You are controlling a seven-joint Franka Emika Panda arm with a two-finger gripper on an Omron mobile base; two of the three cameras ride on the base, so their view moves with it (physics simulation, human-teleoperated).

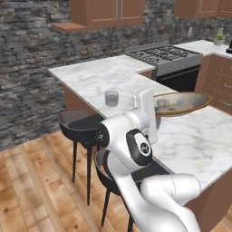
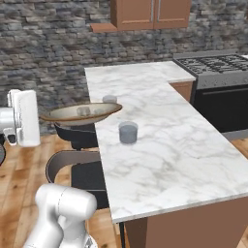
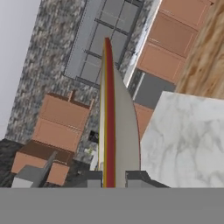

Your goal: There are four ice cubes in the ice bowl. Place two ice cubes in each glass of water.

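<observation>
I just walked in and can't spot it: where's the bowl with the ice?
Find the long marble counter. At its edge nearest the stools, the bowl is held up in the air by the gripper, not resting on the counter. It is wide, shallow and brown-rimmed, far broader than the two small glasses nearby.

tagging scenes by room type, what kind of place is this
A home-style kitchen, rendered: a gas stove with an oven below, wooden wall cabinets on a stone wall, and a marble counter with bar stools beside it.

Even, soft, slightly blurry render.
</observation>
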